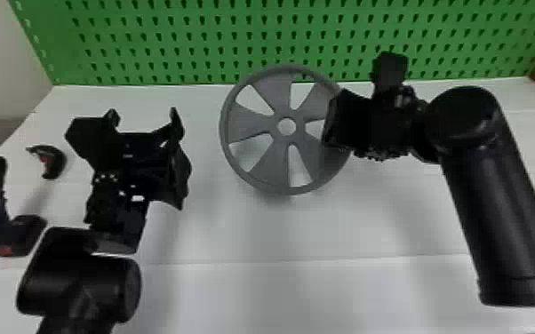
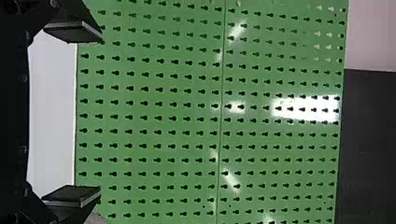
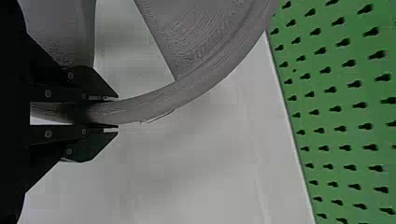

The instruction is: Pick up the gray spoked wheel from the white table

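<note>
Right fingers (image 1: 334,119) | closed on wheel (image 1: 249,122) rim | left fingers (image 1: 176,129) spread, well apart

The place looks like a workshop or a lab; which of the two, I cannot tell. A green pegboard (image 1: 280,49), punched with rows of keyhole slots, stands along the far edge of a white desk (image 1: 280,231). At the desk's left are what looks like a cordless drill (image 1: 18,228) and a small black-and-red tool (image 1: 57,162).
</note>
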### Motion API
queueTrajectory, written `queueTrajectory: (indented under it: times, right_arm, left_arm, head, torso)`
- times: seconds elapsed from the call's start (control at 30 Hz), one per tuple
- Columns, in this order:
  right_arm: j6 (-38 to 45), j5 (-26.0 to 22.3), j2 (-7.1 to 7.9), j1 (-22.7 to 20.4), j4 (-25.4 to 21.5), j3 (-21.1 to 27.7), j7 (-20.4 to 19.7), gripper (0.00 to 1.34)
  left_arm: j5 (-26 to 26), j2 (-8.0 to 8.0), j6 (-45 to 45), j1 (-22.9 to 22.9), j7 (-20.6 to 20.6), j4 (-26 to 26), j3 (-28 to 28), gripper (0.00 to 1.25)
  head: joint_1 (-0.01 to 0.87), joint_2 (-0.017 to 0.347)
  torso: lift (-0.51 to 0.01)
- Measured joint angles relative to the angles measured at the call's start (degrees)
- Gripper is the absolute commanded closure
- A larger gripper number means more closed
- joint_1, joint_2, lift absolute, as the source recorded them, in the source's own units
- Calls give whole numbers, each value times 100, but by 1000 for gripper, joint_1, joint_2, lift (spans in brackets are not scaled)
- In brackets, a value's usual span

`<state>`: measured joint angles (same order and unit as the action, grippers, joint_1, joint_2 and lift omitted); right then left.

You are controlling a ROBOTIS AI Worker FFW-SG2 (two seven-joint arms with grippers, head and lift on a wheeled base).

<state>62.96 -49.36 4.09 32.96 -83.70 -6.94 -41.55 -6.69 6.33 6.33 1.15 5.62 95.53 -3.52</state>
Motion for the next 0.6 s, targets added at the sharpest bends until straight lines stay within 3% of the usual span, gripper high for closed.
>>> queueTrajectory:
  times: [0.17,0.37,0.6]
  right_arm:
    - [-900,1166,81,-544,-441,-128,1147,1211]
    - [-1857,2544,-48,-1107,-729,-19,2240,1211]
    - [-3228,3527,-240,-1693,-854,149,2804,1211]
  left_arm:
    - [60,0,0,-70,0,-8,198,127]
    - [107,4,0,-78,-9,-143,278,127]
    - [104,19,0,-75,-57,-251,286,127]
  head:
    - [770,55]
    - [770,55]
    - [770,55]
  torso:
    - [-105]
    - [-105]
    - [-105]
